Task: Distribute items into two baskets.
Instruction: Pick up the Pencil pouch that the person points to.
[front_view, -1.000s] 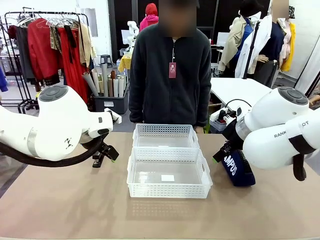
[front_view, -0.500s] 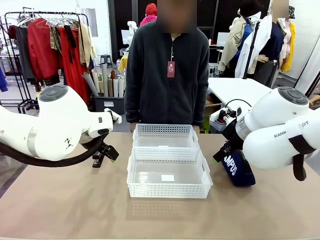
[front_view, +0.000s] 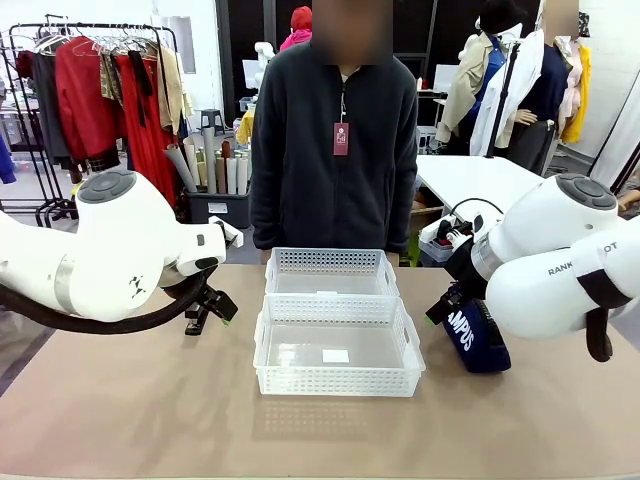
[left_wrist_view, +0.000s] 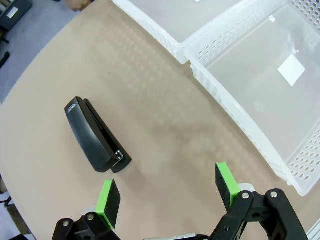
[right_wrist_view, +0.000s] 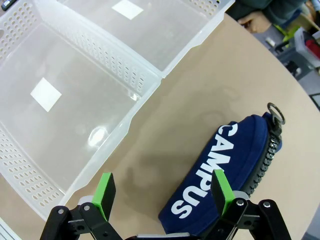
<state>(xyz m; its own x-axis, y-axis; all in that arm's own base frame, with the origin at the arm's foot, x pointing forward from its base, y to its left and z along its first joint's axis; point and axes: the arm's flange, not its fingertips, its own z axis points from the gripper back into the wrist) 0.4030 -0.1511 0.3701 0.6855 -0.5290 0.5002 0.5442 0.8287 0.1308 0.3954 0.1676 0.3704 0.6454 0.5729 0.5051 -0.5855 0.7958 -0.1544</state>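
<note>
Two translucent white lattice baskets stand mid-table, the near basket in front of the far basket; both hold nothing. A black stapler lies on the table left of them, just ahead of my left gripper, which hangs open above the table. In the front view that gripper sits left of the baskets. A navy "CAMPUS" pouch lies right of the baskets, partly under my open right gripper. In the front view the pouch shows beside the right arm.
A person in a dark fleece stands at the far side of the table, right behind the far basket. Both bulky white arms flank the baskets. Bare tan tabletop stretches in front of the baskets.
The person has shifted slightly behind the far basket. Neither arm nor any item has moved.
</note>
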